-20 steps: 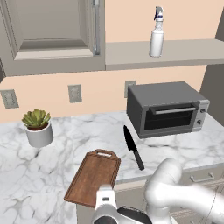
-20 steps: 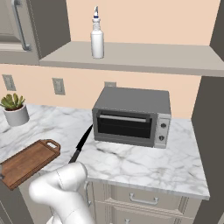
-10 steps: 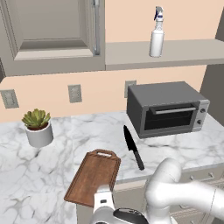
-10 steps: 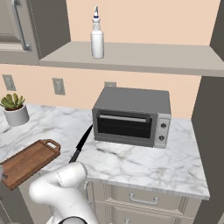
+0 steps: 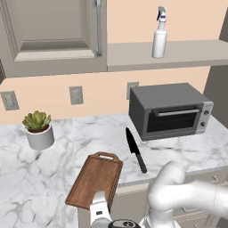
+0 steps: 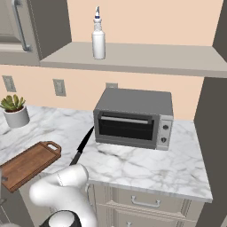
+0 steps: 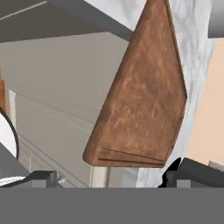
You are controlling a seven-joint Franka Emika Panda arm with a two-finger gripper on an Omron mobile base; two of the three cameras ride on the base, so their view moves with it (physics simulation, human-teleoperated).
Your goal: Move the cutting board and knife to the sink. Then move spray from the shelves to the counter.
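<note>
In the left base view the cutting board (image 5: 96,180) overhangs the desk (image 5: 53,164) edge, the knife (image 5: 135,149) beside it. In the right base view the spray (image 6: 98,40) stands on the shelves (image 6: 146,60). In the hand view the released pincer (image 7: 109,177) faces the board's near end; nothing moved yet, I judge

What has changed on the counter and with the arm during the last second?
Almost nothing. The white wrist behind the gripper crept slightly toward the near end of the cutting board; the jaws stay open, holding nothing. Board, knife and spray have not moved.

Even, bright rendered light, soft faint shadows, no glare; hand view slightly blurry.
</note>
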